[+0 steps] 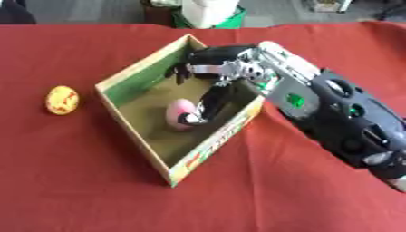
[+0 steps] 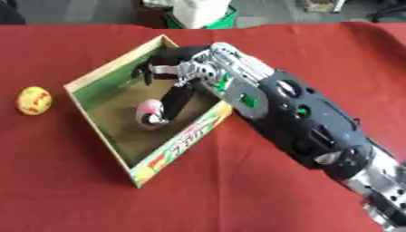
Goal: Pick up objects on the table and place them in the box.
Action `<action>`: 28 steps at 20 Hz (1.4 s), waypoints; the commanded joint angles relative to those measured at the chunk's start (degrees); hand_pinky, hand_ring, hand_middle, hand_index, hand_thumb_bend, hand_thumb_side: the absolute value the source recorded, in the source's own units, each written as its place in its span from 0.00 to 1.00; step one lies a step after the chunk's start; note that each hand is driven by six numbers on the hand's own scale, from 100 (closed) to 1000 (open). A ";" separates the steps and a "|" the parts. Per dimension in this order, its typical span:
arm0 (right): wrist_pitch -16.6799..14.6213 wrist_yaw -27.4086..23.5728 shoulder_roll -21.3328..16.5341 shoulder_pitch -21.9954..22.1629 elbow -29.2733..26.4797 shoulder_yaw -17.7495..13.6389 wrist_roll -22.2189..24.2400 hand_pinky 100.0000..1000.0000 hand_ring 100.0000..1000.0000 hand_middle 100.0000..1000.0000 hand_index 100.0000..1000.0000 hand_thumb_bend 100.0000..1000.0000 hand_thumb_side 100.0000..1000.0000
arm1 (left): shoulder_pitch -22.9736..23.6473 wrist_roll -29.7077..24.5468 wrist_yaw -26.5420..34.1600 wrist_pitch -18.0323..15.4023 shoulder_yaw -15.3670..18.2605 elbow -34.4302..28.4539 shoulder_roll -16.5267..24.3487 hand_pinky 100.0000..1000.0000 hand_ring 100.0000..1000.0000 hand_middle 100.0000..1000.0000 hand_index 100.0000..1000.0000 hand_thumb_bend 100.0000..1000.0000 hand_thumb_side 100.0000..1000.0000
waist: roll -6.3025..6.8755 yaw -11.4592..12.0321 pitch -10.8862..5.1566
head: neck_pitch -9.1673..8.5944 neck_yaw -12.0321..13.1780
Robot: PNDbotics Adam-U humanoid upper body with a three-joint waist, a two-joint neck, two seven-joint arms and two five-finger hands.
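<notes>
Here the right arm is reaching in from four o'clock, its right hand (image 1: 212, 77) hanging inside the box (image 1: 133, 74), fingers relaxed, thumb touching the pink ball (image 1: 178, 112) lying on the box floor. A yellow ball (image 1: 62, 100) is sitting on the red tablecloth (image 1: 71, 181) at nine o'clock.

The right hand (image 1: 208, 79) reaches from the right side over the box's (image 1: 131, 72) far wall and down inside it — one finger (image 1: 211, 103) stretches to a pink ball (image 1: 178, 113) on the box floor and touches it, the rest are curled above. A yellow ball with red marks (image 1: 62, 100) lies on the red bench (image 1: 71, 181), left of the box and apart from it.
</notes>
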 commanded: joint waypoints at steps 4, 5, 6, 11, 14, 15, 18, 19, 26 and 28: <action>4.07 -6.67 -2.88 0.22 -9.80 -8.05 -4.25 0.82 0.82 0.73 0.97 0.45 0.50 | -0.13 0.11 0.00 -0.01 0.22 -0.96 0.56 0.61 0.61 0.72 0.74 0.00 0.90 | 0.47 -0.35 -0.81 | 0.27 0.53; 4.96 -8.30 -3.78 0.72 -12.45 -9.38 -5.24 0.82 0.82 0.73 0.96 0.45 0.52 | -0.13 0.17 -0.07 -0.04 0.27 -0.96 0.66 0.61 0.61 0.72 0.74 0.00 0.90 | 0.52 -0.47 -0.79 | 0.28 0.69; 5.86 -9.92 -4.77 1.34 -15.17 -10.59 -6.22 0.82 0.82 0.72 0.96 0.45 0.53 | -0.18 0.25 -0.14 -0.09 0.32 -0.96 0.82 0.61 0.61 0.72 0.74 0.00 0.90 | 0.57 -0.61 -0.76 | 0.29 0.85; 10.47 -16.83 -9.27 5.64 -27.45 -15.46 -11.11 0.82 0.80 0.71 0.96 0.46 0.61 | -0.76 0.59 -0.55 -0.55 0.41 -0.96 2.10 0.62 0.61 0.72 0.74 0.00 0.88 | 1.09 -1.30 -0.64 | 0.20 2.26; 11.42 -20.74 -10.80 8.12 -30.61 -18.73 -16.35 0.81 0.79 0.70 0.95 0.38 0.65 | -1.39 1.08 -0.85 -0.70 0.58 -0.96 3.30 0.62 0.61 0.72 0.74 0.00 0.86 | 1.52 -1.84 -0.53 | 0.21 3.27; 11.09 -22.40 -11.24 8.86 -30.83 -19.63 -18.75 0.81 0.79 0.70 0.95 0.38 0.65 | -1.61 1.34 -0.99 -0.70 0.64 -0.96 3.76 0.62 0.61 0.72 0.74 0.00 0.86 | 1.60 -2.00 -0.51 | 0.23 3.52; 9.19 -27.18 -12.96 11.47 -31.02 -22.09 -26.79 0.80 0.78 0.69 0.94 0.29 0.70 | -2.48 2.49 -1.81 -0.59 1.01 -0.96 6.03 0.62 0.62 0.72 0.75 0.00 0.82 | 1.89 -2.51 -0.55 | 0.34 4.18; 8.18 -28.65 -13.56 12.59 -31.03 -22.86 -29.70 0.80 0.78 0.69 0.93 0.26 0.70 | -2.86 2.96 -2.30 -0.45 1.16 -0.96 7.13 0.61 0.62 0.72 0.75 0.00 0.80 | 1.97 -2.66 -0.60 | 0.48 4.26; 0.21 -35.86 -15.60 19.97 -31.05 -26.02 -42.36 0.82 0.80 0.72 0.93 0.08 0.78 | -5.24 5.82 -8.33 3.73 2.19 -0.96 16.03 0.63 0.64 0.75 0.80 0.00 0.75 | 2.29 -3.34 -1.27 | 1.42 5.04; -3.73 -37.14 -15.74 21.80 -31.05 -26.89 -44.30 0.81 0.80 0.74 0.94 0.04 0.80 | -5.29 5.27 -10.20 6.55 2.19 -0.96 18.94 0.63 0.64 0.76 0.82 0.00 0.74 | 2.31 -3.57 -1.46 | 1.73 5.49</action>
